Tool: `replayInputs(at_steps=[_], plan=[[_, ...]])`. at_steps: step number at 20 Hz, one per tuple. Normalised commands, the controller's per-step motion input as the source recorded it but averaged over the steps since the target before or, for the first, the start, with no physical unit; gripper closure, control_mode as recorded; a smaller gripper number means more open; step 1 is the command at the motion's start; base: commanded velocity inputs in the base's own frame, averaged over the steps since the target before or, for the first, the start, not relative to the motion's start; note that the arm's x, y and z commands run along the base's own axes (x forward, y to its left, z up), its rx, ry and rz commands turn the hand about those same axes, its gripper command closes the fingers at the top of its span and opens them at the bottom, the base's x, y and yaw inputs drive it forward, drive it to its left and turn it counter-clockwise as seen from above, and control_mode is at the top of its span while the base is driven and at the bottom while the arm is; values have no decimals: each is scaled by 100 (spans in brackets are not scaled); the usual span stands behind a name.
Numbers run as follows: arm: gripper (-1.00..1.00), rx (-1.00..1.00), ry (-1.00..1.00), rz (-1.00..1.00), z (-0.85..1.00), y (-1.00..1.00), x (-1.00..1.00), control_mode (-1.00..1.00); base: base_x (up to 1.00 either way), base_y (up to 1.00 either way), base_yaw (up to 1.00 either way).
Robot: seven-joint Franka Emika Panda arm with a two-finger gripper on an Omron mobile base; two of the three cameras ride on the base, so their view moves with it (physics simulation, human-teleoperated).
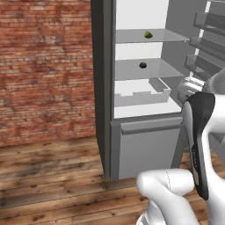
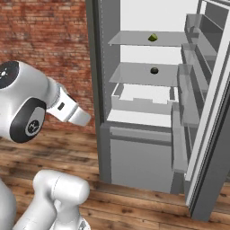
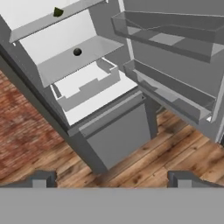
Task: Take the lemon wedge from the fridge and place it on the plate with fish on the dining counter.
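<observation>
The fridge stands open beside a brick wall, its door swung to the right. The lemon wedge lies on the upper glass shelf. A small dark round item lies on the shelf below. The gripper is well apart from the fridge, its fingers spread wide and holding nothing.
</observation>
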Motion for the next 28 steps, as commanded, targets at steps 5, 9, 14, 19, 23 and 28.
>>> replayInputs(at_steps=[5, 9, 14, 19, 23, 28], plan=[[-100, 0, -8, 0, -12, 0, 2, -100, 0, 0, 0], [-100, 0, 0, 0, 0, 0, 0, -100, 0, 0, 0], [-100, 0, 0, 0, 0, 0, 0, -100, 0, 0, 0], [-100, 0, -1, 0, 0, 0, 0, -100, 0, 0, 0], [-100, 0, -10, 0, 6, 0, 0, -100, 0, 0, 0], [-100, 0, -5, 0, 1, 0, 0, -100, 0, 0, 0]])
